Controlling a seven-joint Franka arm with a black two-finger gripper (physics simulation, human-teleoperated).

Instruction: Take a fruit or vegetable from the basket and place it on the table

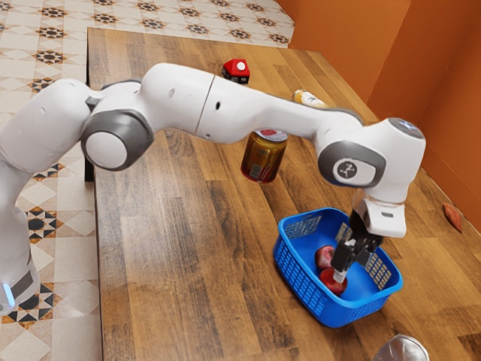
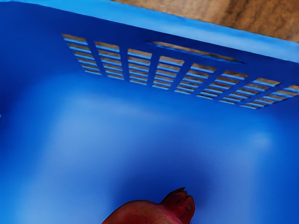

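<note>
Exterior view on my monitor: my gripper [image 1: 340,272] reaches down inside the blue basket [image 1: 302,284], right at a red fruit [image 1: 331,283]; I cannot tell from here whether it has a grip. Just beside it, also in the basket, lies a second red fruit [image 1: 325,256]. Well apart from the gripper, toward the exterior view's left, I see a gold can [image 1: 263,162] on the wooden table [image 1: 188,248], and farther off a red box [image 1: 235,73].

A red pomegranate [image 2: 142,213] lies by the jaws inside a blue basket [image 2: 140,14].
Its crown [image 2: 181,205] points away from the jaws, toward the slotted wall [image 2: 112,32]; beyond that, farthest from them, shows the wooden table [image 2: 224,11].
</note>
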